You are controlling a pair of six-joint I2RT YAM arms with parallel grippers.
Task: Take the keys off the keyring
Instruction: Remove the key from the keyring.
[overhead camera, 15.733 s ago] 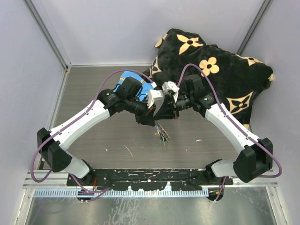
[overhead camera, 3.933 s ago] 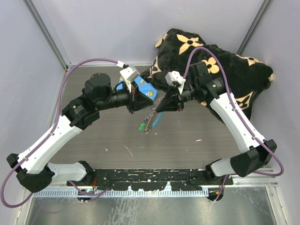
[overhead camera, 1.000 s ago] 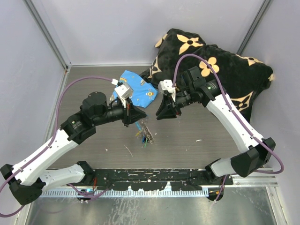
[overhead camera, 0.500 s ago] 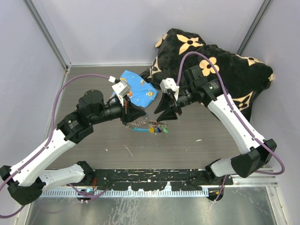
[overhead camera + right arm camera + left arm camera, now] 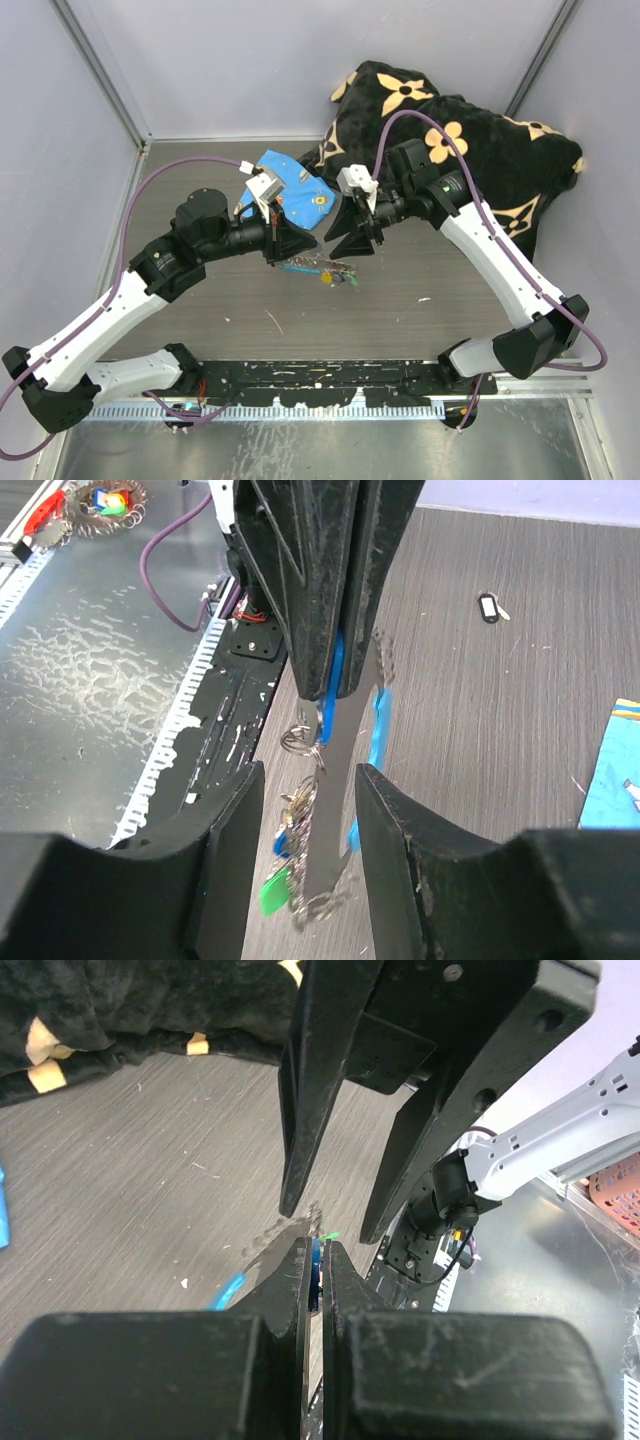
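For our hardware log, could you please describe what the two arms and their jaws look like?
Both the left arm and right arm have white shell links joined by bulky black joints. A purple cable loops along each, and a small white camera block sits at each wrist. The jaws are black, tapering and scuffed.

Black flower-print blanket (image 5: 470,170), blue printed cloth (image 5: 298,188), perhaps a small dark tag (image 5: 487,606)

My left pincer (image 5: 284,249) and right pincer (image 5: 351,243) meet almost tip to tip; only the keyring (image 5: 305,264) sits between. Behind them the blue cloth (image 5: 300,195) and black flowered blanket (image 5: 480,160) crowd the desk (image 5: 400,320). Toward the near edge it lies bare but for small scraps (image 5: 424,299).
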